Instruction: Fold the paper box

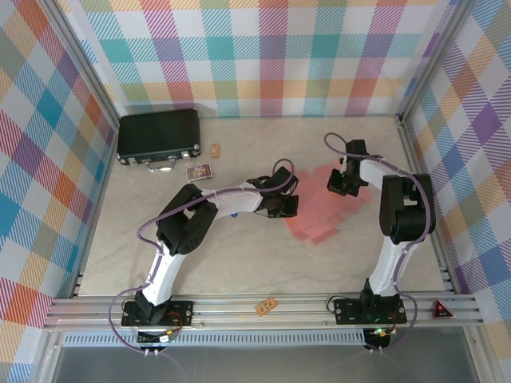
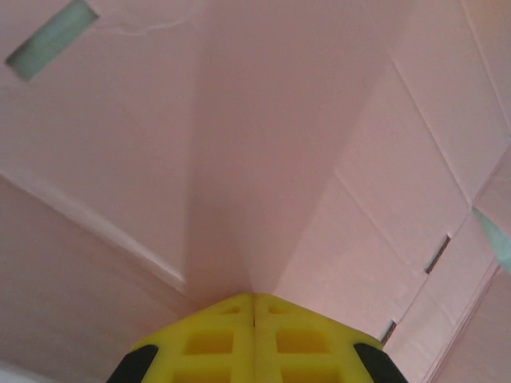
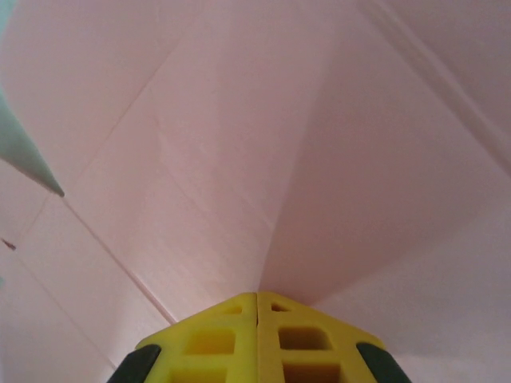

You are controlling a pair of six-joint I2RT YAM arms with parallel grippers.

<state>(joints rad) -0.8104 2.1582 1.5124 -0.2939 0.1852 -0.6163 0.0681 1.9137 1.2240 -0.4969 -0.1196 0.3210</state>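
Note:
The paper box (image 1: pixel 321 217) is a salmon-pink die-cut sheet with flaps, lying between the two arms at mid-table. My left gripper (image 1: pixel 286 206) is at its left edge and my right gripper (image 1: pixel 342 185) at its upper right part. In the left wrist view the yellow fingertips (image 2: pixel 231 319) of the left gripper (image 2: pixel 254 297) are pressed together, and a ridge of pink sheet (image 2: pixel 279 120) rises from their seam. My right gripper (image 3: pixel 257 295) is likewise shut, with a fold of the sheet (image 3: pixel 239 120) running up from between its tips.
A black hard case (image 1: pixel 158 137) with latches sits at the back left. A small picture card (image 1: pixel 200 171) and a small brown piece (image 1: pixel 215 149) lie near it. An orange tag (image 1: pixel 266 304) rests on the front rail. Checked walls enclose the table.

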